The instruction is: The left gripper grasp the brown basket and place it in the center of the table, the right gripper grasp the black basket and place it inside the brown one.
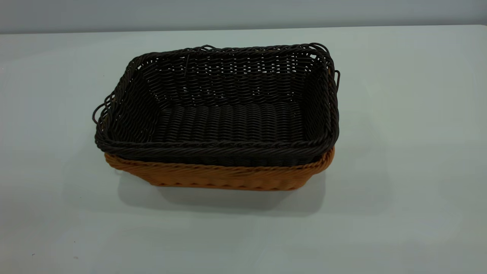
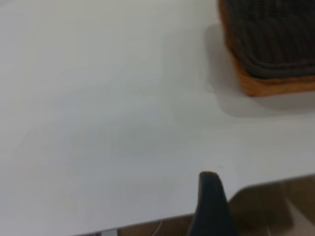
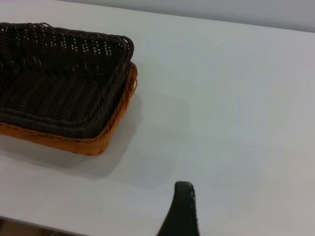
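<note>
The pale counter [image 1: 399,152] runs back to a grey wall [image 1: 243,13] along the top of the frame. At its centre the black basket [image 1: 228,121] sits nested inside the brown basket [image 1: 228,177], only the orange rim and lower wall showing.

In each wrist view 1 dark fingertip of the left claw [image 2: 210,204] and right claw [image 3: 181,209] hangs over bare counter apart from the baskets; whether either is open, I cannot tell, and neither holds anything.

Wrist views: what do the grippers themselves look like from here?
Little shows. In each wrist view, one dark finger rises from the frame's edge: the left gripper matte black, tapering to a rounded tip; the right gripper black, slightly curved, with a finely ribbed edge. No cables or markings are visible. The exterior view shows neither arm.
</note>
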You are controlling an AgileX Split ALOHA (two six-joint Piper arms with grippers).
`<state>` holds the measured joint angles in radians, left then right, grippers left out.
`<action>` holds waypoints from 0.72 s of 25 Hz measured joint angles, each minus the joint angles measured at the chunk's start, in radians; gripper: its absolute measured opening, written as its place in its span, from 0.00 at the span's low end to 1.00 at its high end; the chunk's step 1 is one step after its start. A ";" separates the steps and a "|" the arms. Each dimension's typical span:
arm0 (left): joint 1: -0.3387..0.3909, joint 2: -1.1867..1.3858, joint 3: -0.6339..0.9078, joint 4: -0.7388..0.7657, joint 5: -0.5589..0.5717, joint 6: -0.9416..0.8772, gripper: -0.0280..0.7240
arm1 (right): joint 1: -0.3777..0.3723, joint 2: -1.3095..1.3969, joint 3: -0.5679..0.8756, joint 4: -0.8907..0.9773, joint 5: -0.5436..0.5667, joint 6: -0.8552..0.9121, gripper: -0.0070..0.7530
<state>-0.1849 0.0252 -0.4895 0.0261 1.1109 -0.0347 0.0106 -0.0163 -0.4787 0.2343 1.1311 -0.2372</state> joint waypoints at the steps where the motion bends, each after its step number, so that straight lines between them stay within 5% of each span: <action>1: 0.027 -0.002 0.000 0.000 0.000 0.001 0.67 | 0.000 0.000 0.000 0.000 0.000 0.000 0.78; 6: 0.101 -0.019 0.000 0.003 -0.001 0.035 0.67 | 0.000 0.000 0.000 0.000 0.000 0.000 0.78; 18: 0.103 -0.044 0.000 0.003 -0.001 0.049 0.67 | 0.000 0.000 0.000 0.002 -0.001 0.000 0.78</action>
<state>-0.0823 -0.0192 -0.4890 0.0287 1.1097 0.0138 0.0106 -0.0163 -0.4787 0.2361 1.1299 -0.2372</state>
